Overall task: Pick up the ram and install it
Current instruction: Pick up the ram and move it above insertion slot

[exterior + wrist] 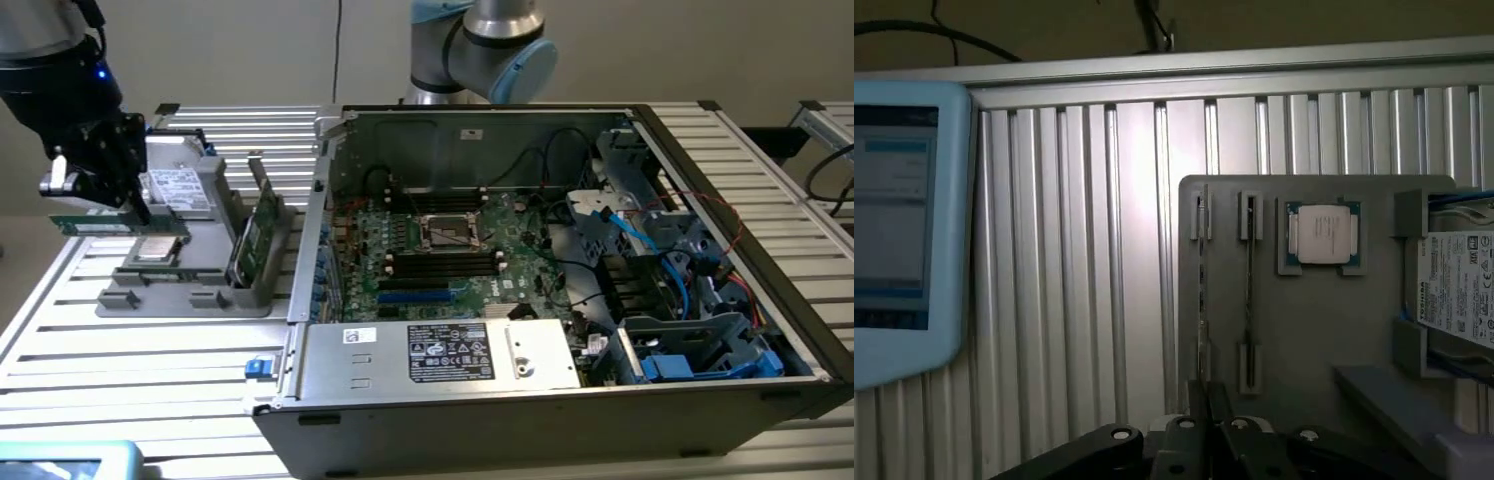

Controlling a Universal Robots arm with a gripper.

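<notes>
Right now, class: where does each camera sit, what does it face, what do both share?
Exterior view: raised, looking down on the open computer case; shows arm and gripper holding the ram.
Wrist view: on the wrist, looking down on the grey tray; shows the gripper.
Shared: grey tray, gripper.

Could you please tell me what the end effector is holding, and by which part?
The ram, gripped by the end effector near the middle of its length.

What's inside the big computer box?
A green motherboard, black slots and blue cables. The labelled metal box at the front covers whatever lies beneath it.
</notes>
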